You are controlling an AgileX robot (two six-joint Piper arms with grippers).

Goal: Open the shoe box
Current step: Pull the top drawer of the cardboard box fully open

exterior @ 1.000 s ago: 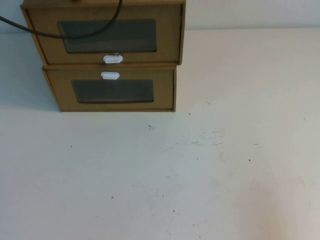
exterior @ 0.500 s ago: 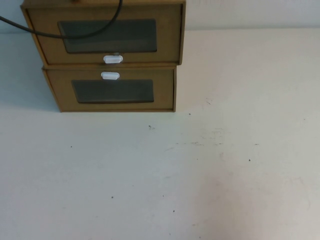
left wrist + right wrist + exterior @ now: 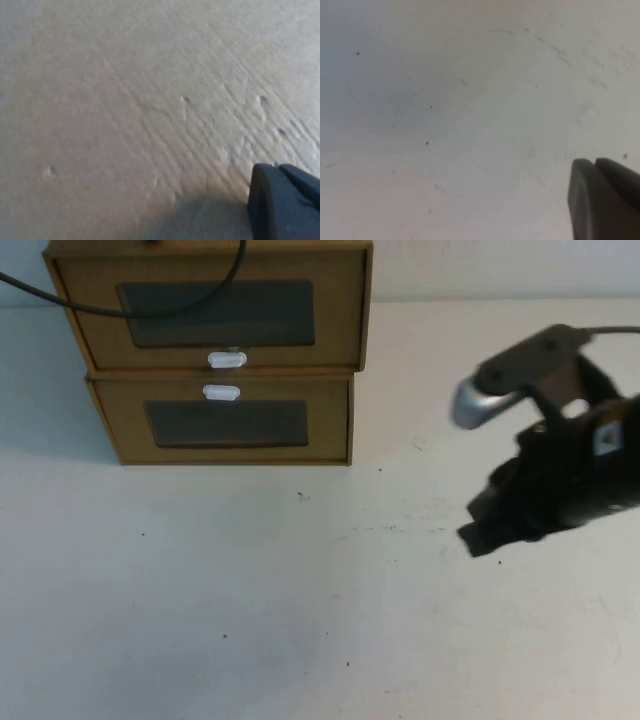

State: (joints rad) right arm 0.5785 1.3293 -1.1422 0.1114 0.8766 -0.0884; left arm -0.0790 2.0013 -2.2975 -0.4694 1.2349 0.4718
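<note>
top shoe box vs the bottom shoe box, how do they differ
The top shoe box has its white handle below its window; the bottom shoe box has its handle above. A black cable crosses the top box's front, none the bottom's. The top box juts out wider on the right than the bottom one. Both are brown, windowed and shut. The right tool, shut, hangs right of them; the left tool is over the table.
</note>
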